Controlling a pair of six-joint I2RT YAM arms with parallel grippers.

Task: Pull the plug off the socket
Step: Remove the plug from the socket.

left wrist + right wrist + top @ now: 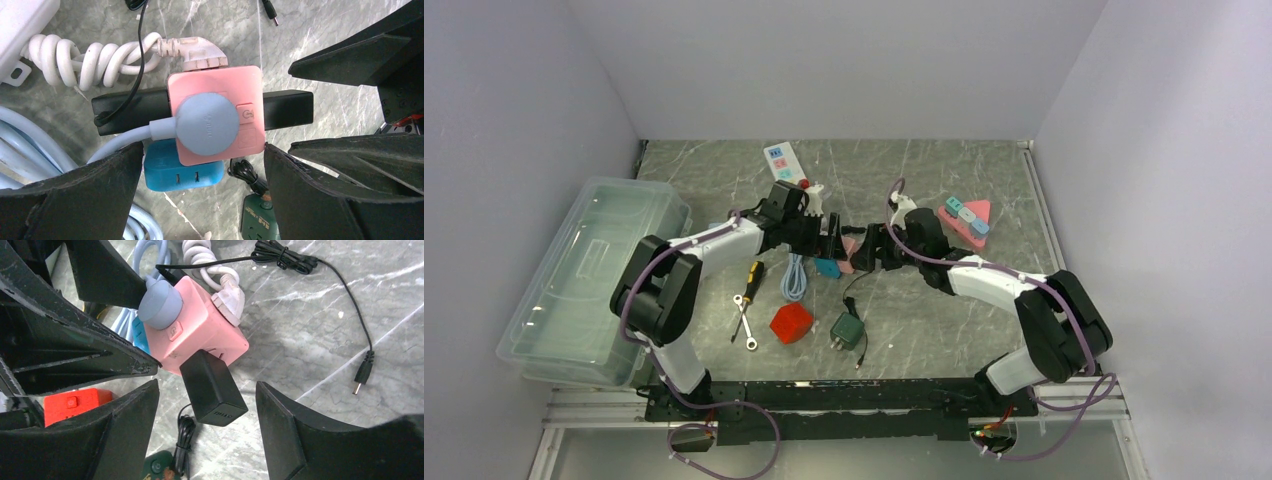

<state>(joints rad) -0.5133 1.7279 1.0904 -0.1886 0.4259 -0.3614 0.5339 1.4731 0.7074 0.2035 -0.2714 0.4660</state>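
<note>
**Both end effectors released around the pink socket**

The grey marble-patterned table [944,310] fills the middle of the top view. A clear plastic storage box with a lid [589,275] lies along its left edge. The left arm [714,240] and the right arm [994,275] reach toward each other and meet at the centre of the frame.

The left end effector [202,152] is released. In its wrist view the black fingers [75,200] are spread wide at the lower left and lower right, and they touch nothing. The right end effector [207,386] is released too, and its fingers [310,440] stand apart at the bottom of its view.

Between both end effectors, at the centre of the top view, sits the pink cube-shaped plastic socket [245,85]. A black rectangular adapter [220,400] is plugged in one side face. It lies in the gap of the right fingers, apart from both. A round grey-blue plug [207,125] with a pale blue cable sits in the top face. A white angled plug [200,55] with a coiled cord sits in another side, and a blue rectangular adapter [182,172] in a further one.

A red plastic cube [791,322] and a dark green adapter [847,330] lie at the lower centre of the top view, near the socket but apart from it.
</note>
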